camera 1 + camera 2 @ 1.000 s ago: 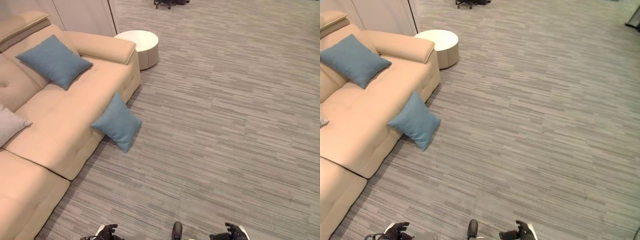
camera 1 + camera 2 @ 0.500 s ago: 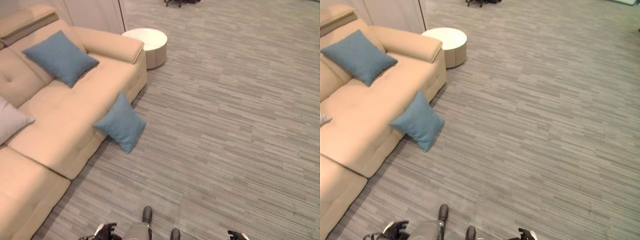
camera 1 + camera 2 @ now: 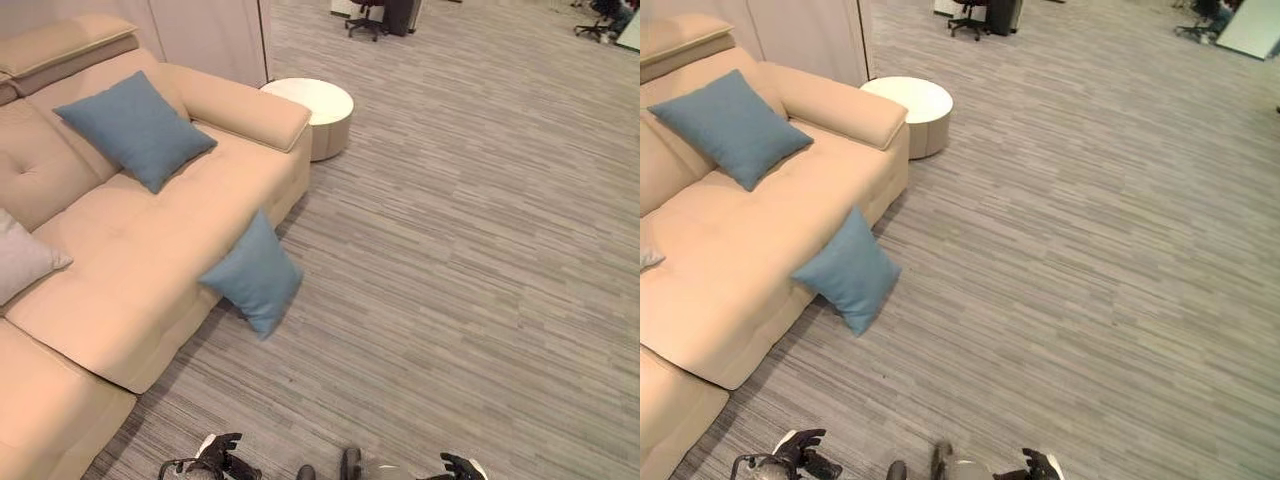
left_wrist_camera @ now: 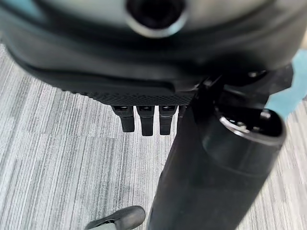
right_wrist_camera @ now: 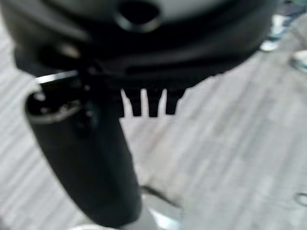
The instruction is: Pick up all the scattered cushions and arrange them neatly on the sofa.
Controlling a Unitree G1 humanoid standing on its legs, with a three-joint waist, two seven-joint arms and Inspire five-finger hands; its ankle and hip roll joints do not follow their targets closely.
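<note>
Between the earlier frames and this one the whole scene slid in the head views, which reads as the camera shifting rather than anything being handled; the cushions lay where they had been. One blue cushion (image 3: 255, 276) leaned against the front of the sofa (image 3: 150, 240), its lower corner on the floor (image 3: 460, 250), so it was the piece not yet in place. A second blue cushion (image 3: 135, 128) sat against the backrest, and a grey cushion (image 3: 25, 260) rested on the seat further along. A round white stool (image 3: 315, 105) stood just beside the sofa's arm.

The left hand (image 3: 218, 455) and the right hand (image 3: 458, 466) hung low at the bottom of the head views, well apart from the fallen cushion. Each wrist view showed straight, relaxed fingers (image 4: 144, 122) holding nothing, the right hand's fingers (image 5: 146, 104) likewise.

The step in hand looked like the approach. Next the robot would probably need to close in on the leaning cushion, reach down, grip it and lift it onto the seat.
</note>
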